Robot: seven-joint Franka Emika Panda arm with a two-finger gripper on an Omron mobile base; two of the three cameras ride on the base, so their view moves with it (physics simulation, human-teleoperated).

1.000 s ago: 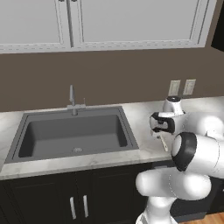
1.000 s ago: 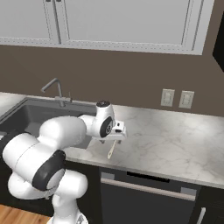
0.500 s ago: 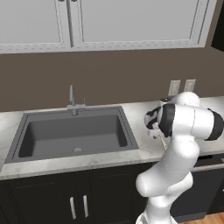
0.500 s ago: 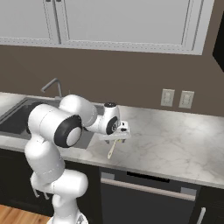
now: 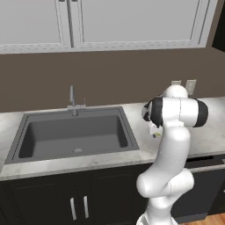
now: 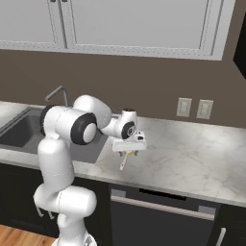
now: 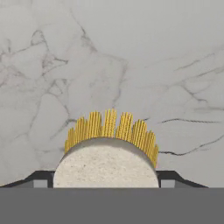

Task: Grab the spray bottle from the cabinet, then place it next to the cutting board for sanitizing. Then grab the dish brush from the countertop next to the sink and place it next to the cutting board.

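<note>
The gripper (image 6: 128,153), pointing down, grips the dish brush (image 6: 125,160) head just above the counter (image 6: 192,153), right of the sink (image 5: 74,134); the arm is folded.

This is a home kitchen. A dark grey sink (image 5: 74,134) with a slim metal tap (image 5: 72,99) is set into a long bench (image 6: 192,153) of pale marbled stone. Below it run dark cupboard doors (image 5: 57,197) with silver bar handles, and a dishwasher front (image 6: 158,218) sits under the bench in the right base view. White-framed wall cupboards (image 5: 110,22) hang above a brown wall, which carries two white sockets (image 6: 193,108). A strip of wooden floor (image 6: 19,235) shows at the bottom.
</note>
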